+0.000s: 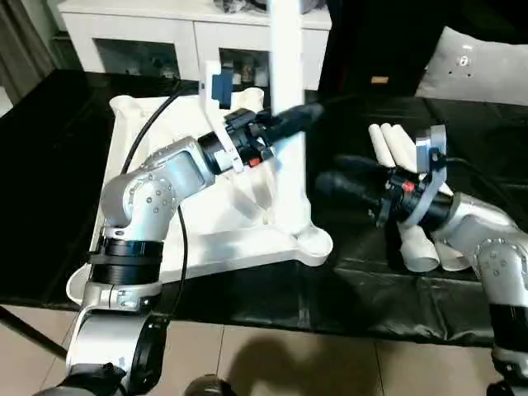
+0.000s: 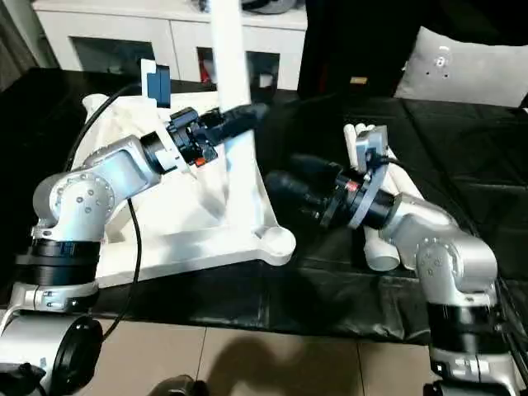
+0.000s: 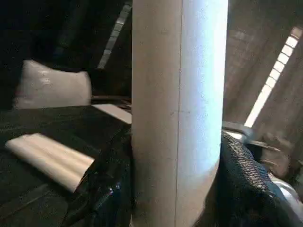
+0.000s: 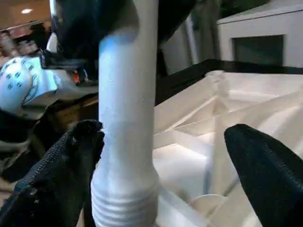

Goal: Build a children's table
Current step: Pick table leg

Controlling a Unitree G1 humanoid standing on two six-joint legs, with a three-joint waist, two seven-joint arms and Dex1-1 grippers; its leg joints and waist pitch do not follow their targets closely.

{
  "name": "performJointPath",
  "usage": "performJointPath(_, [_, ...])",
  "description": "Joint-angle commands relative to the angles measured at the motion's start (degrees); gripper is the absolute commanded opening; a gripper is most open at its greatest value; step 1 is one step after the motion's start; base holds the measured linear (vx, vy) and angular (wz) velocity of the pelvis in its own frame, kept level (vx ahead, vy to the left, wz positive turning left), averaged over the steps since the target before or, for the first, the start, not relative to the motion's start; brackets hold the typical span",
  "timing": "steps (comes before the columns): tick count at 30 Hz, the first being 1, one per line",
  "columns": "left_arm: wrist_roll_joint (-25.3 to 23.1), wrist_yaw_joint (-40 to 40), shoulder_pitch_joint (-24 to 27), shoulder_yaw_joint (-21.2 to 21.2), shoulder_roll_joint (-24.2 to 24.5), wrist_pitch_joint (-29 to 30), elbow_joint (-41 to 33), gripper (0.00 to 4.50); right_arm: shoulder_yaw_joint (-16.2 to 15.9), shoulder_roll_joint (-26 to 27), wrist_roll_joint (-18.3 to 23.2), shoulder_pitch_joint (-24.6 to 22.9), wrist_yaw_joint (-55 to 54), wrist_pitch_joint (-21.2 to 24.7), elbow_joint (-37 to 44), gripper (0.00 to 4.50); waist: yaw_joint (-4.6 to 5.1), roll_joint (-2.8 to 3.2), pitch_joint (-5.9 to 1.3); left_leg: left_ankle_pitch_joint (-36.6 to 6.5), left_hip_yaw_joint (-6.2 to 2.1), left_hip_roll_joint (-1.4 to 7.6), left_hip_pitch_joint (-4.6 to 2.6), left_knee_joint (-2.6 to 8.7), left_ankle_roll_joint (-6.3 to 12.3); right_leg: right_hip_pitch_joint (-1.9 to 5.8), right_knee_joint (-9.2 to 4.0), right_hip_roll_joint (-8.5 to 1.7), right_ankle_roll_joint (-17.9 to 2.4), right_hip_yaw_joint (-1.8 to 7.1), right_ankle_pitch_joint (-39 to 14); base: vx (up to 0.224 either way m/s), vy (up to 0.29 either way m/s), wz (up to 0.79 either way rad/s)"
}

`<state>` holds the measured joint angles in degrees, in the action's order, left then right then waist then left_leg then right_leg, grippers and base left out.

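The children's table top (image 1: 157,124) lies upside down on a black cloth, ribbed underside up. One white leg (image 1: 286,74) stands upright at its near right corner, close to the rounded corner socket (image 1: 318,243). My left gripper (image 1: 290,118) is shut on this leg partway up, a black finger (image 3: 246,179) pressed on each side. My right gripper (image 1: 326,175) is open low beside the leg, its fingers (image 4: 265,170) spread to either side of it. The leg's threaded end (image 4: 124,203) shows just above the table's underside. More loose legs (image 1: 394,148) lie to the right behind my right wrist.
A white cabinet with glass doors (image 1: 148,37) stands behind the table top. A white cushion (image 1: 478,66) lies at the back right. The black cloth (image 1: 355,289) ends near me, with tan floor (image 1: 289,363) beyond it. A black cable (image 1: 180,247) hangs along my left arm.
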<state>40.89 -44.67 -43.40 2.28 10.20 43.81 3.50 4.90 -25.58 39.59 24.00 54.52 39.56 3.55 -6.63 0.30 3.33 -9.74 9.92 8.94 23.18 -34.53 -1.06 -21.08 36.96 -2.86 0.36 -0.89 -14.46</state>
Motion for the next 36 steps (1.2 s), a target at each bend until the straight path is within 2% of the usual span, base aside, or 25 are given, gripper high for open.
performJointPath(1, [0.12,-2.18,-0.21,-1.83,0.6,-0.51,-2.13,1.86,-0.69,-0.61,0.32,-0.26,1.03,0.49,0.86,4.5,-0.11,-0.89,-3.85,-4.28,-1.27,3.96,-1.74,3.4,2.83,2.02,-4.31,-5.34,-14.41,1.93,1.89,0.0,0.0,0.0])
performJointPath(5, [-1.37,-5.05,0.17,-4.72,1.79,-1.95,-3.43,1.86,-3.63,-1.81,0.15,0.35,4.34,1.1,1.22,4.5,-0.1,-0.81,-3.86,-4.36,-1.25,3.97,-1.79,3.39,2.48,1.98,-4.36,-5.28,-13.81,1.99,1.18,0.0,0.0,0.0])
performJointPath(10, [-1.97,-6.79,-0.1,-5.55,1.81,-3.06,-3.7,1.86,-4.78,-2.01,0.04,1.88,5.94,1.53,0.03,4.5,-0.12,-0.86,-3.97,-3.53,-1.24,3.93,-1.73,3.29,2.78,2.04,-4.15,-5.3,-14.14,1.92,2.43,0.0,0.0,0.0])
performJointPath(11, [-1.98,-6.82,-0.12,-5.64,1.83,-2.99,-3.75,1.86,-4.86,-2.01,0.06,2.05,6.06,1.56,-0.1,4.32,-0.12,-0.86,-3.97,-3.53,-1.24,3.93,-1.73,3.29,2.78,2.04,-4.15,-5.3,-14.14,1.92,2.43,0.0,0.0,0.0])
performJointPath(13, [-2.09,-6.86,-0.04,-6.33,1.74,-3.25,-4.06,1.86,-5.69,-1.96,-0.1,2.74,7.08,1.53,-0.71,4.32,-0.12,-0.89,-3.99,-3.45,-1.23,3.92,-1.72,3.24,2.87,2.06,-4.11,-5.3,-14.33,1.92,2.95,0.0,0.0,0.0])
performJointPath(14, [-2.15,-6.93,0.03,-6.67,1.67,-3.44,-4.14,1.86,-6.18,-1.96,-0.16,2.95,7.48,1.33,-0.99,4.1,-0.11,-0.89,-4.0,-3.33,-1.22,3.88,-1.7,3.2,2.95,2.06,-4.09,-5.29,-14.49,1.9,3.05,0.0,0.0,0.0])
performJointPath(21, [-3.61,-7.39,0.18,-8.01,1.42,-4.65,-3.69,1.86,-7.23,-1.32,-0.56,3.71,7.97,1.18,-1.9,3.54,-0.13,-0.87,-4.09,-2.76,-1.22,3.92,-1.68,3.12,3.35,2.11,-3.95,-5.25,-14.8,1.89,4.25,0.0,0.0,0.0])
performJointPath(22, [-3.68,-7.46,0.18,-8.11,1.44,-4.69,-3.69,1.86,-7.27,-1.22,-0.6,3.79,7.89,1.18,-2.04,3.31,-0.12,-0.88,-4.11,-2.81,-1.21,3.92,-1.7,3.11,3.3,2.11,-3.9,-5.27,-14.87,1.87,4.24,0.0,0.0,0.0])
performJointPath(25, [-3.79,-7.35,0.27,-8.3,1.26,-4.71,-3.9,1.86,-7.52,-1.05,-0.7,3.97,8.05,1.06,-2.43,3.23,-0.15,-0.88,-4.13,-2.75,-1.21,3.92,-1.74,3.08,3.16,2.12,-3.84,-5.26,-15.06,1.85,4.37,0.0,0.0,0.0])
performJointPath(26, [-3.78,-7.27,0.3,-8.38,1.17,-4.72,-3.98,1.86,-7.64,-0.96,-0.7,4.01,8.09,1.1,-2.5,2.98,-0.14,-0.85,-4.11,-2.97,-1.19,3.91,-1.76,3.08,3.13,2.08,-3.88,-5.26,-15.15,1.85,4.2,0.0,0.0,0.0])
performJointPath(28, [-3.78,-7.27,0.3,-8.38,1.17,-4.72,-3.98,1.86,-7.64,-0.96,-0.7,4.01,8.09,1.1,-2.5,2.98,-0.18,-0.91,-4.15,-2.77,-1.18,3.89,-1.71,3.06,3.16,2.17,-3.83,-5.27,-15.13,1.87,4.49,0.0,0.0,0.0])
performJointPath(31, [-3.85,-7.23,0.29,-8.73,1.09,-5.02,-3.79,1.86,-7.87,-0.74,-0.69,4.17,8.08,1.04,-2.89,2.6,-0.18,-0.78,-4.2,-2.48,-1.2,3.88,-1.71,3.0,3.44,2.15,-3.77,-5.25,-15.18,1.84,5.19,0.0,0.0,0.0])
performJointPath(34, [-4.16,-7.29,0.29,-8.88,0.91,-5.26,-3.58,1.86,-7.97,-0.55,-0.63,4.26,8.1,1.08,-3.17,2.48,-0.17,-0.8,-4.19,-2.71,-1.22,3.9,-1.68,3.0,3.47,2.17,-3.75,-5.26,-15.33,1.82,5.09,0.0,0.0,0.0])
performJointPath(36, [-4.37,-7.15,0.37,-8.84,0.7,-5.3,-3.56,1.86,-8.02,-0.42,-0.75,4.25,8.12,1.07,-3.18,2.2,-0.19,-0.78,-4.21,-2.86,-1.22,3.95,-1.78,3.0,3.38,2.14,-3.8,-5.25,-15.31,1.84,4.75,0.0,0.0,0.0])
